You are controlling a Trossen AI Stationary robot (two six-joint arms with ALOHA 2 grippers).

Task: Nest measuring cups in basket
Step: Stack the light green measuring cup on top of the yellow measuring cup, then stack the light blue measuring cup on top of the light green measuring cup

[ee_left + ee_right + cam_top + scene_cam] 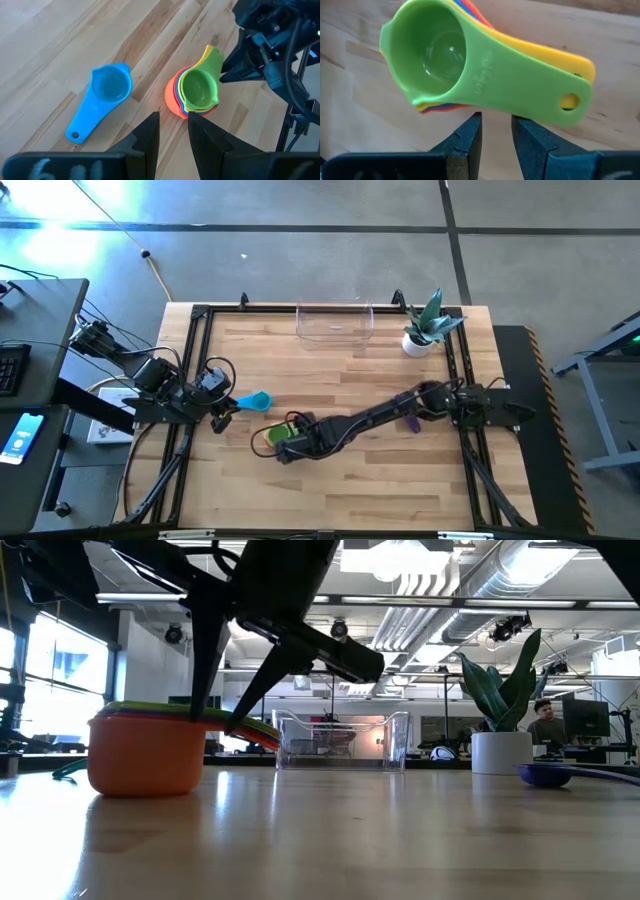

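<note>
Right gripper [283, 442] fingers slightly parted over nested measuring cups [272, 436] mid-table, left gripper [224, 418] fingers narrowly parted near table edge, basket [334, 322] well apart.

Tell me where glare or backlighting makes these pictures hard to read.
High view: a bright patch washes out the floor at the top left, beyond the table. Low view: ceiling lights and the window backlight the scene, so the arm over the orange cup is a black silhouette, and the clear basket shows mostly as reflections. Wrist views: evenly lit, no strong glare.

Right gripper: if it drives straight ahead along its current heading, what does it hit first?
Likely the nested cup stack: the right gripper points at the green cup's handle on top. Depth between them is unclear.
</note>
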